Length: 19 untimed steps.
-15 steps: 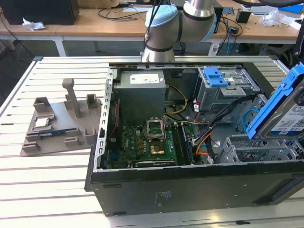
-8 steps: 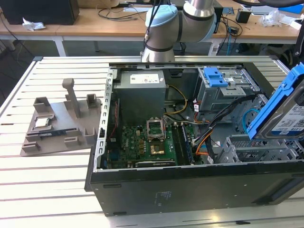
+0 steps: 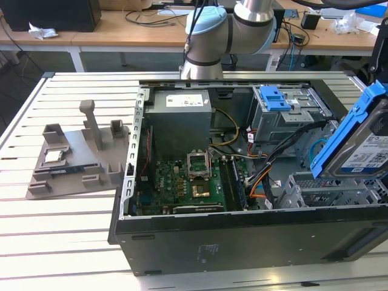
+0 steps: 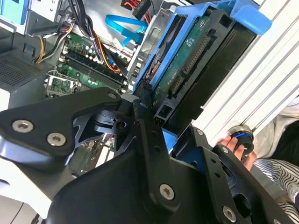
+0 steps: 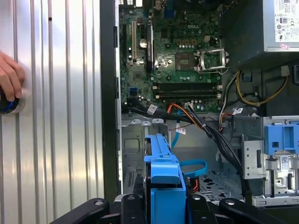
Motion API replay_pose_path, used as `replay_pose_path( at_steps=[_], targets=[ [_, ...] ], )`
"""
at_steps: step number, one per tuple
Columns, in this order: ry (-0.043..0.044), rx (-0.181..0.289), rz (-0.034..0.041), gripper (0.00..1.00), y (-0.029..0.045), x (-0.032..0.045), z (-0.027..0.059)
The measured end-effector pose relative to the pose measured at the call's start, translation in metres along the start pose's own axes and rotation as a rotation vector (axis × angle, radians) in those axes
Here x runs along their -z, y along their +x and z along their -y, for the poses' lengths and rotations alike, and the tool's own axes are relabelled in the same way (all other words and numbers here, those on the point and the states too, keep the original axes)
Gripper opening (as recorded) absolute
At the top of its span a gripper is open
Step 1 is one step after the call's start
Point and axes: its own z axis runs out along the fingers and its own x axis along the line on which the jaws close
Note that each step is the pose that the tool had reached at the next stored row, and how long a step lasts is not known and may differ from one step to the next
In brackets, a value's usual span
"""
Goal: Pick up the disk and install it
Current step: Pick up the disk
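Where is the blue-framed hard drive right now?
The disk sits in the gripper at the exterior view's right edge, above the open computer case.

Soft, even light from above lit the exterior view brightly, leaving the slatted table [image 3: 66, 242] pale and only mild shadow inside the computer case [image 3: 242, 236]. In the second wrist view the slats beside the disk [image 4: 187, 70] washed out to near white, and glare streaked them in the first wrist view.

The disk [image 3: 368, 148] is showing silver, with blue-and-white label and blue frame. Motherboard [image 3: 182, 185] is reading green; case [image 3: 242, 239] is showing black. Table [image 3: 60, 233] is showing pale grey slat stripes; sleeve [image 4: 278, 170] is showing black-and-white stripes.
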Motion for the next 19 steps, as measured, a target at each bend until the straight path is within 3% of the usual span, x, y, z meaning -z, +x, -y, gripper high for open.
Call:
replay_pose_path(
  at_steps=[5, 16, 19],
  targets=[
    [0.0000, 0.000, -0.0002, 0.37, 0.0002, -0.0068, -0.0020],
    [0.0000, 0.000, -0.0002, 0.37, 0.0003, -0.0131, -0.0080],
    [0.0000, 0.000, -0.0002, 0.37, -0.0031, -0.0152, -0.0104]
  ],
)
